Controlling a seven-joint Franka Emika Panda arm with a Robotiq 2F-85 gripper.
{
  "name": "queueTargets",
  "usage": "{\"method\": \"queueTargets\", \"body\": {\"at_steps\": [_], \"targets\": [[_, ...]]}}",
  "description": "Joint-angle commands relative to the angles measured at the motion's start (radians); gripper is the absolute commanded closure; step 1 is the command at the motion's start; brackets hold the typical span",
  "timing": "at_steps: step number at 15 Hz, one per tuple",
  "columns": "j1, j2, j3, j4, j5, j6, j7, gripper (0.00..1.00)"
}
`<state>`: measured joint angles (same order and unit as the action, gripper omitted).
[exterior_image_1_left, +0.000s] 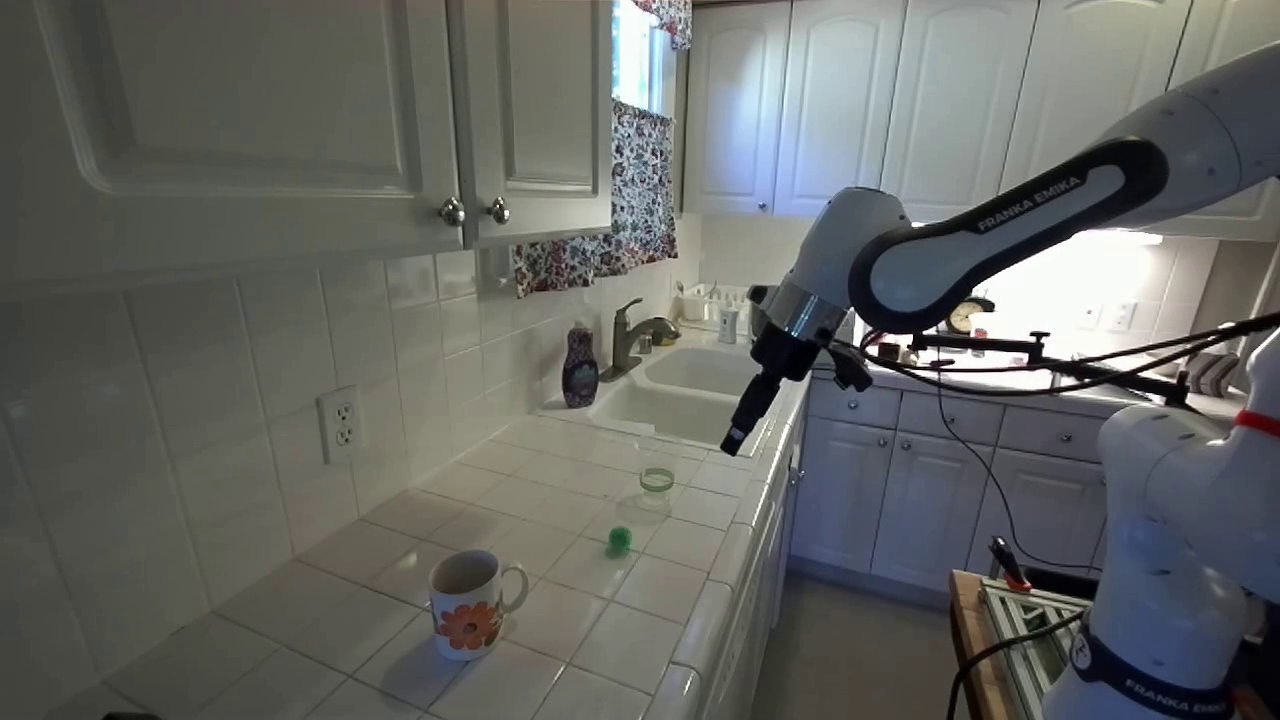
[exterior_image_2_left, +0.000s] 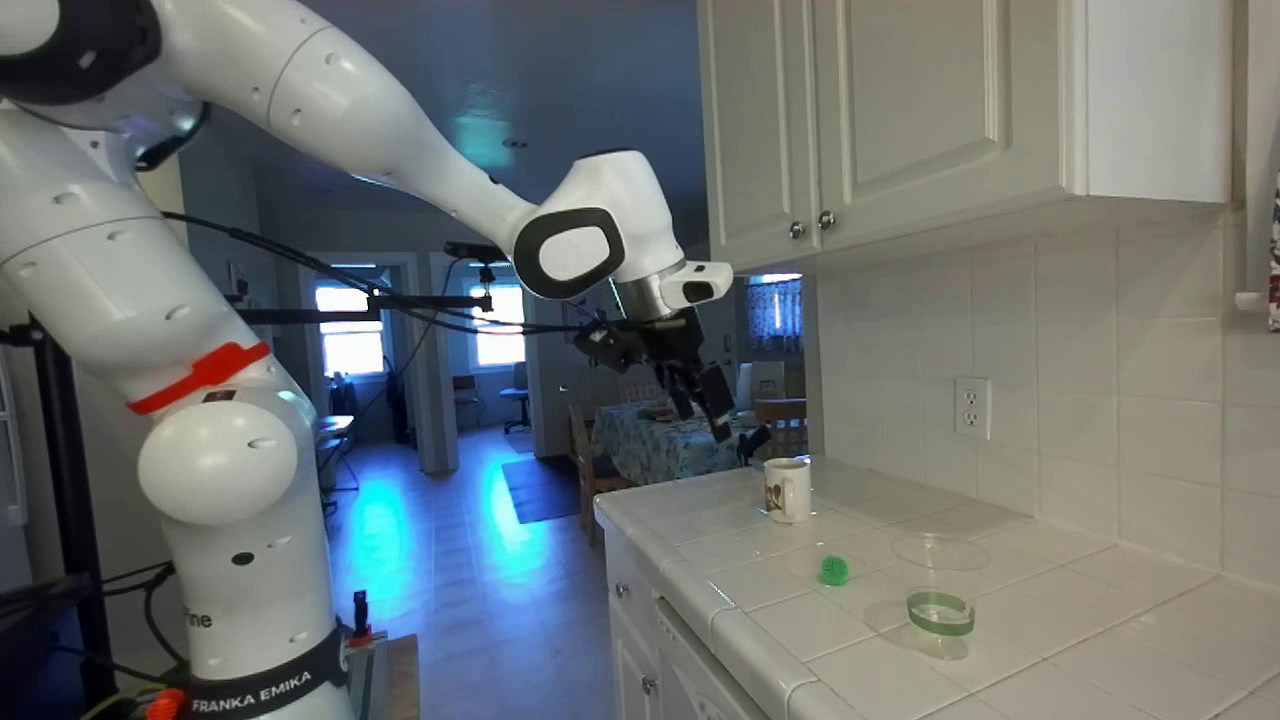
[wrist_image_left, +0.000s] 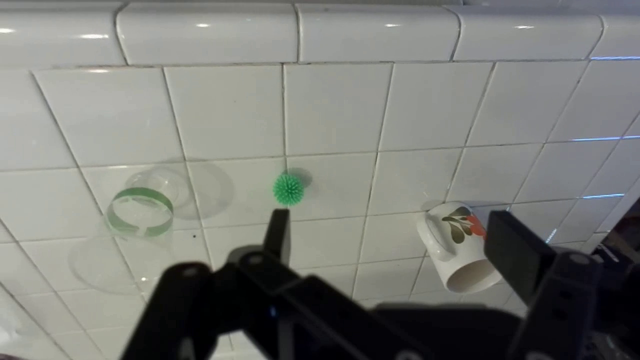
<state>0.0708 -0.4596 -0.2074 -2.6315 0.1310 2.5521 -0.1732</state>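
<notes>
My gripper stands open with nothing held, its fingers wide apart. In both exterior views the gripper hangs in the air above the tiled counter. Below it lies a small green spiky ball. A white mug with an orange flower stands upright on one side of the ball; in the wrist view the mug shows beyond the gap, partly behind a finger. On the ball's other side stands a clear cup with a green band.
A double sink with a faucet and a dark purple bottle lie past the clear cup. Upper cabinets overhang the wall side. The counter's rounded tile edge borders the floor side.
</notes>
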Motion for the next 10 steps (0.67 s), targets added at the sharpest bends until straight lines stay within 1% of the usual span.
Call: {"method": "queueTargets", "body": {"at_steps": [1, 6, 10], "targets": [[-0.021, 0.172, 0.012, 0.107, 0.05, -0.001, 0.042, 0.0], [-0.03, 0.307, 0.041, 0.206, 0.075, 0.006, 0.042, 0.0], [-0.047, 0.389, 0.073, 0.281, 0.047, 0.018, 0.038, 0.0]]}}
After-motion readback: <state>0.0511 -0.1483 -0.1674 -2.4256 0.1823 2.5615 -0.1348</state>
